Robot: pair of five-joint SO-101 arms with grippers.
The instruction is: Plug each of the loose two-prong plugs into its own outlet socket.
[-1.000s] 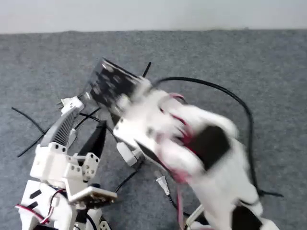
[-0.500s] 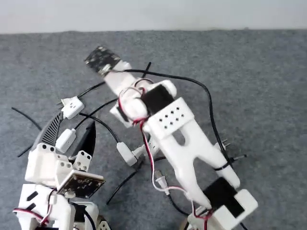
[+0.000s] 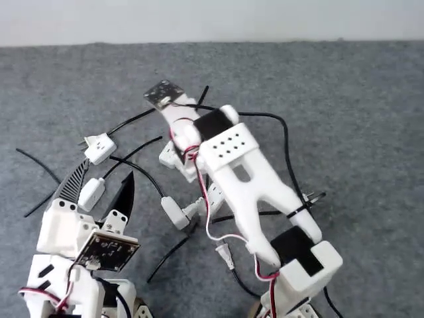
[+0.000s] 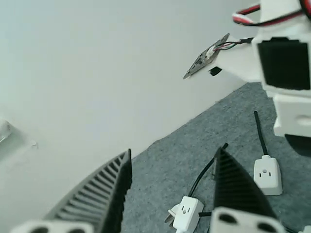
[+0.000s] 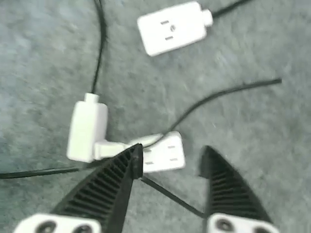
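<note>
Grey carpet [image 3: 371, 99] over the whole table from high up. Toward the left arm's side, a white pronged outlet block [image 3: 101, 147] on a black cord. Near it a white oblong plug body [image 3: 91, 192], seen between the spread fingers of the left gripper [image 3: 101, 180], contact unclear. Near the middle, a white angled plug [image 3: 175, 213]; nearer the arm bases, a small white two-prong plug [image 3: 224, 252]. Toward the right arm's side, a white two-prong plug [image 3: 313, 197], lying loose. White right arm [image 3: 245, 179] stretched above the middle.

From the left wrist: ribbed finger [image 4: 97, 194] and black finger [image 4: 238, 189] wide apart, nothing between them, raised above the white pronged outlet block and a white two-slot socket [image 4: 267, 174].

From the right wrist: right gripper [image 5: 171, 149] spread and empty, hovers just above a white socket face [image 5: 164, 154] joined to a white oblong adapter [image 5: 86, 131]. Farther off, a white corded outlet [image 5: 175, 26].
</note>
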